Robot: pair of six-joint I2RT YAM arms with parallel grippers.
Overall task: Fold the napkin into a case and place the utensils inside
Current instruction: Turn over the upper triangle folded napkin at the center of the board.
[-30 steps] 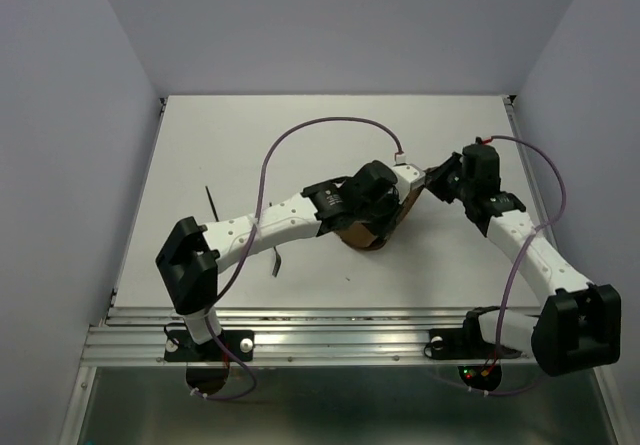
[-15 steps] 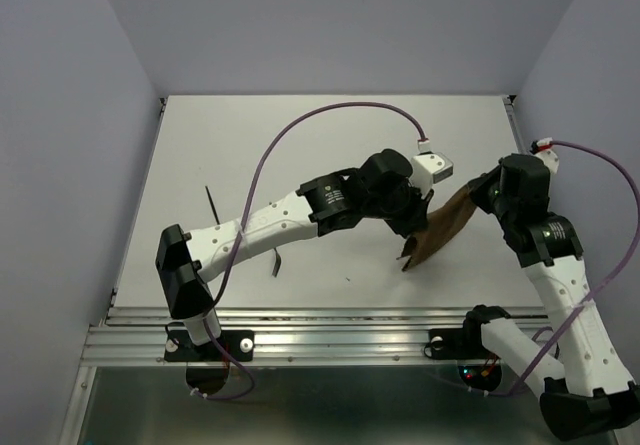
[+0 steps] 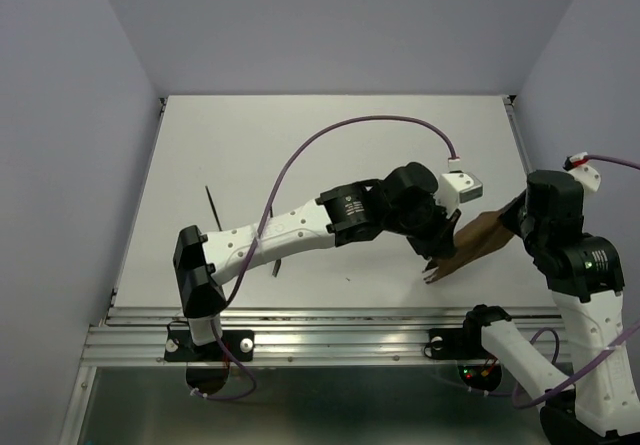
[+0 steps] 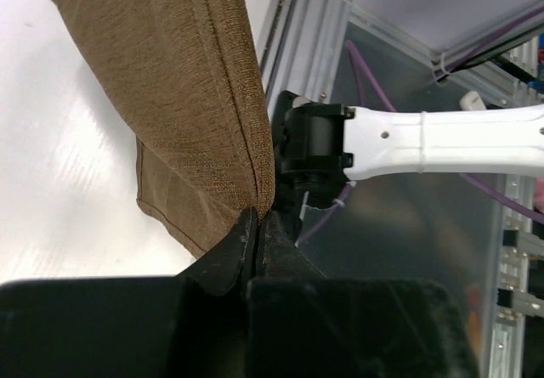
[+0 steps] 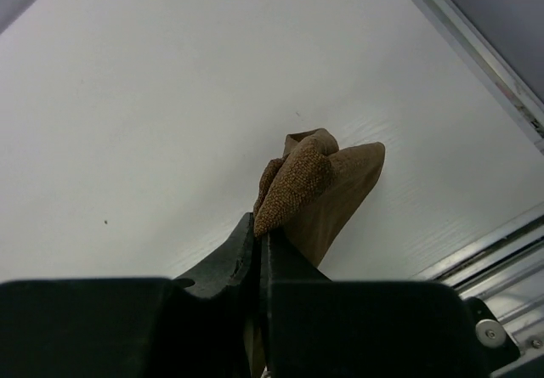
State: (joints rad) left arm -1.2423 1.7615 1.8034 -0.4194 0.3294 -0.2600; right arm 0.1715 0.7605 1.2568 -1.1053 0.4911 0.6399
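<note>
The left gripper (image 4: 257, 219) and right gripper (image 5: 257, 228) pinch the napkin (image 3: 480, 235).

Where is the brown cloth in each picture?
Top external: the plain dark brown soft cloth napkin is right of centre, lifted off the table.
Left wrist: upper left, pinched at its bottom edge by the left gripper.
Right wrist: centre, pinched by the right gripper.
Shared landmark: the white table under the cloth.
</note>
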